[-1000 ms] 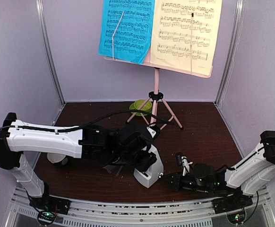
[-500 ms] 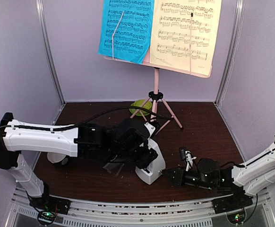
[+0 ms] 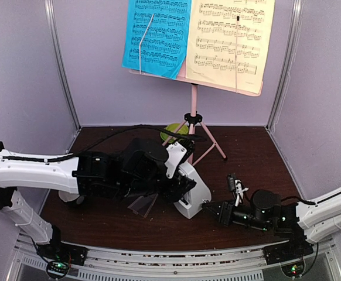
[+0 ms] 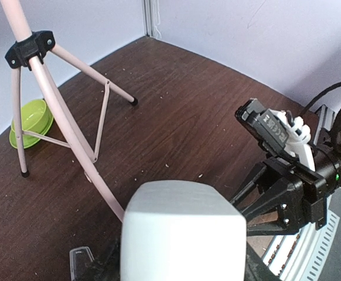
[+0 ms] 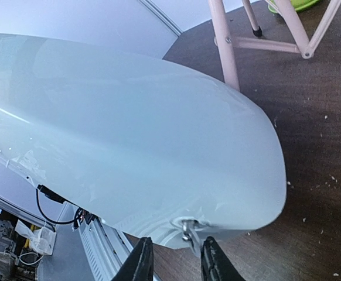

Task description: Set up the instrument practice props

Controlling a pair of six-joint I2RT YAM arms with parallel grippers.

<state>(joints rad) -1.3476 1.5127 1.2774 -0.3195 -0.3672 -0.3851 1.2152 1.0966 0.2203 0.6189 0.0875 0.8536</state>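
At the front middle of the table (image 3: 252, 170), the white pyramid metronome (image 3: 194, 196) is held tipped in the air, top leaning back-left, base corner toward my right arm. My left gripper (image 3: 181, 188) is clamped on its upper body; the wrist view shows the white block filling the space between my fingers. My right gripper (image 5: 177, 262) is raised too, just beside the base edge, fingertips a little apart around the small metal winding key on the rim. What looks like the clear cover (image 3: 142, 205) lies flat on the wood under my left arm, off the metronome.

Behind it, the pink music stand (image 3: 193, 111) is up, with the blue sheet (image 3: 156, 35) and the pale-yellow sheet (image 3: 232, 38) side by side on its desk. The green cup and saucer (image 3: 173, 132) are behind the tripod legs.

Step in hand, my call: winding the metronome's key. To do it well:
- Hold the metronome steady in the left gripper while the right turns the key.
- Close the right fingertips on the key.
- Stay clear of the near tripod leg.
- Let go only once it sits without rocking.
- Then fetch the cover.
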